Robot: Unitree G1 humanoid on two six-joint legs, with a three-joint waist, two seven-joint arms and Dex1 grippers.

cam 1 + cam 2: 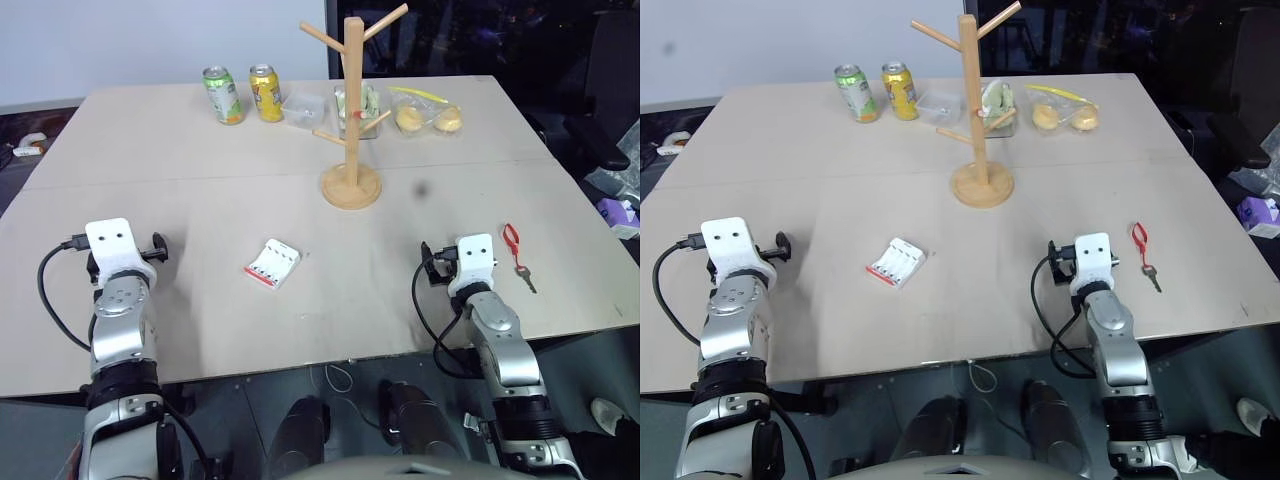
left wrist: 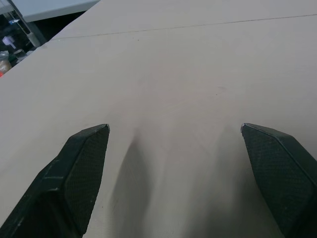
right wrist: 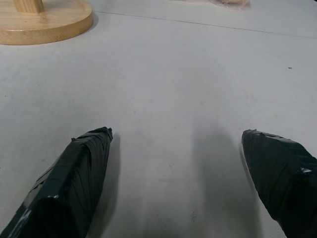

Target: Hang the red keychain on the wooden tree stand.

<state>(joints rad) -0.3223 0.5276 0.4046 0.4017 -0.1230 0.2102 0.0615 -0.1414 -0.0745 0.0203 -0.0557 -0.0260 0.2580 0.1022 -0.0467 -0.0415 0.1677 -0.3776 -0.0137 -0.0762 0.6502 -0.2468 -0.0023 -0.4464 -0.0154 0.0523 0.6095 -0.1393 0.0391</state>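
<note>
The table (image 1: 200,200) is carrying the wooden tree stand (image 1: 352,110) centrally, two cans (image 1: 245,94) at eleven o'clock and a battery pack (image 1: 273,263) lying near. The red keychain (image 1: 516,250) is lying just beside the right gripper (image 3: 176,144), at three o'clock. Both the right gripper and the left gripper (image 2: 173,134) are gaping wide, holding nothing.

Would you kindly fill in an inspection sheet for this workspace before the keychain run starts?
Surface: beige table, seam across it.
Job's things: red keychain flat near the right gripper; wooden tree stand upright, pegs bare.
Clutter: battery pack, two cans, bagged items behind the stand.
Grippers: left gripper and right gripper both open, empty.
Cables: black cable at each wrist.
Surroundings: chair.
</note>
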